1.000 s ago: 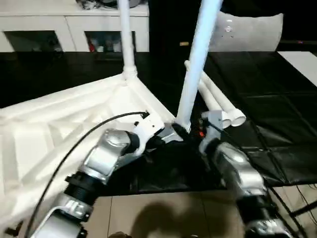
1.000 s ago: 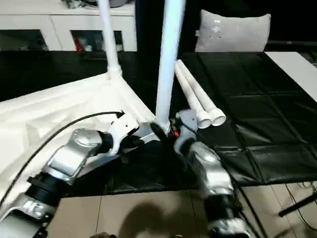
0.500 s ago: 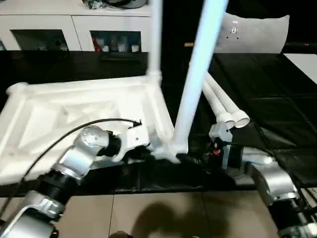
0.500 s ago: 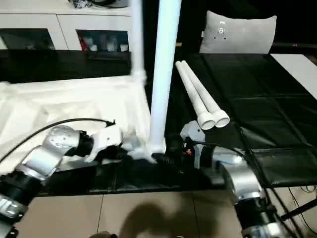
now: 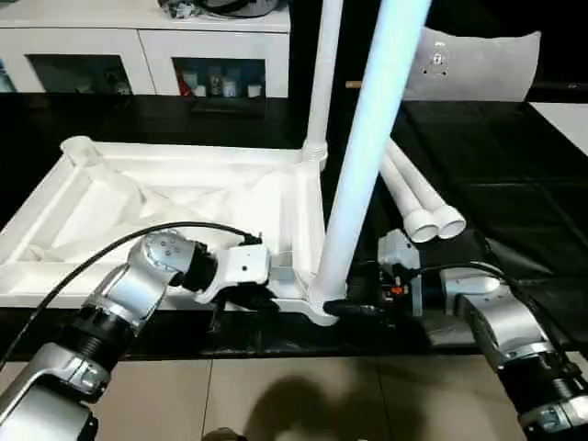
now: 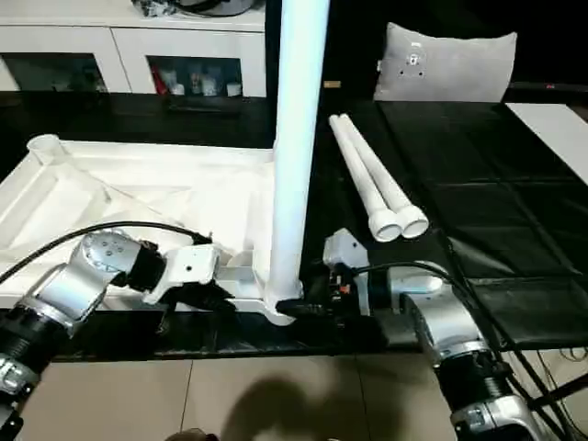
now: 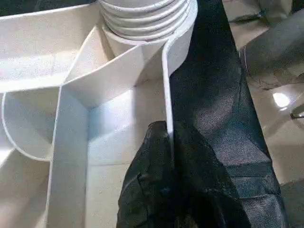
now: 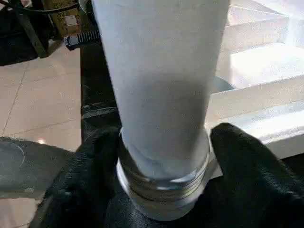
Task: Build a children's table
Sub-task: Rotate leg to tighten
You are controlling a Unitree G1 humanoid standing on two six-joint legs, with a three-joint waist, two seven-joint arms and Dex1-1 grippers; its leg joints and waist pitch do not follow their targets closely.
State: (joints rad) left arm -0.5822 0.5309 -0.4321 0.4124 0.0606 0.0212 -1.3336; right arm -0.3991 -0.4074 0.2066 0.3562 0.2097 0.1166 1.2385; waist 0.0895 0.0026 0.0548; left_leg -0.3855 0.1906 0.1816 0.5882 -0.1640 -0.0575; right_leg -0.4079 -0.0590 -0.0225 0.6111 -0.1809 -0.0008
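Note:
The white table top [image 5: 175, 197] lies upside down on the black mat, ribbed underside up, with an empty round socket [image 5: 78, 147] at its far left corner. One leg [image 5: 322, 73] stands in the far right corner socket. A second leg [image 5: 367, 156] rises from the near right corner. My left gripper [image 5: 260, 299] is shut on the top's thin near rim [image 7: 167, 95]. My right gripper [image 5: 351, 310] is shut around the near leg's threaded base [image 8: 164, 183], one finger [image 8: 83, 190] on each side. Two loose legs [image 5: 413, 188] lie side by side to the right.
A white cabinet with glass doors [image 5: 138, 55] stands along the back, and a grey-white pillow [image 5: 478, 64] leans at the back right. Black mats [image 5: 514, 165] cover the work table; beige tiles [image 5: 276, 395] begin just in front of me. A black cable [image 5: 101, 262] arcs over my left forearm.
The table top has swung round with both standing legs until its long side lies across my view. Both grippers kept their hold, and my right forearm has swung out to the right.

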